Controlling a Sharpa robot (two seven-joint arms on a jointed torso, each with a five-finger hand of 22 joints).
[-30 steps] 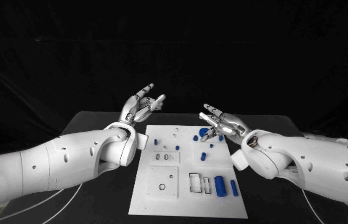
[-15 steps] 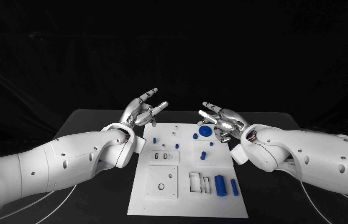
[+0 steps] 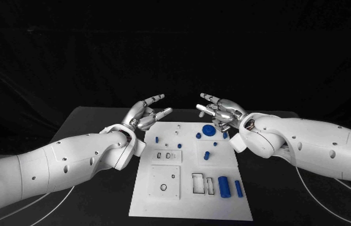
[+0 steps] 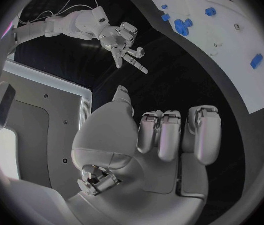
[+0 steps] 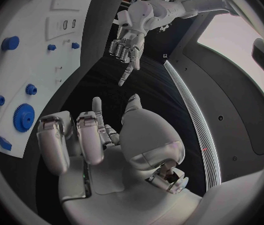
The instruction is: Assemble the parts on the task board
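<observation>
The white task board (image 3: 167, 193) lies in the middle of the black table. Blue parts sit on it: a round gear (image 3: 208, 131) near the far end, a short peg (image 3: 206, 155) at mid-board, and two longer blocks (image 3: 223, 187) near the front right. My left hand (image 3: 148, 113) hovers above the board's far left corner, fingers apart, holding nothing. My right hand (image 3: 217, 111) hovers above the far right corner, just beyond the gear, also empty with fingers apart. In the left wrist view my left hand (image 4: 163, 135) faces the right hand (image 4: 122, 45); in the right wrist view my right hand (image 5: 88, 135) is near the gear (image 5: 24, 117).
Rectangular and round recesses (image 3: 199, 183) are cut into the board's near half. Black table (image 3: 95, 129) extends on both sides of the board. My two white forearms (image 3: 73, 160) flank the board's left and right edges.
Both hands have moved inward toward each other over the board's far end. The right hand is still near the gear, which now lies uncovered.
</observation>
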